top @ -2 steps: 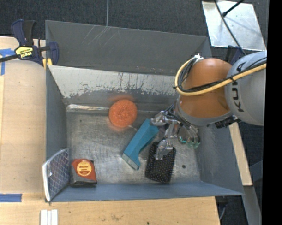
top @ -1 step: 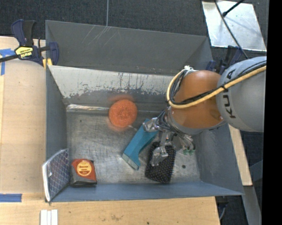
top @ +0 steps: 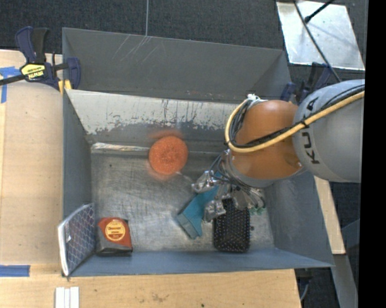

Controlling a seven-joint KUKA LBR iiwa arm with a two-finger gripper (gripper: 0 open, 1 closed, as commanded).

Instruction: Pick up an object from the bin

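My gripper (top: 212,194) sits low over the right half of the bin floor, partly under the arm's orange cover. A teal-blue flat block (top: 193,216) lies tilted right below it, with its upper end against the gripper. Just right of the block, a black mesh-textured object (top: 231,232) rests on the floor near the front wall. A round orange scrubber-like ball (top: 168,154) lies at the back of the floor, left of the gripper and apart from it.
A small red and black box with a round orange label lies at the front left. Beside it a silvery mesh sheet (top: 76,238) leans in the front left corner. The arm's bulk covers the bin's right side.
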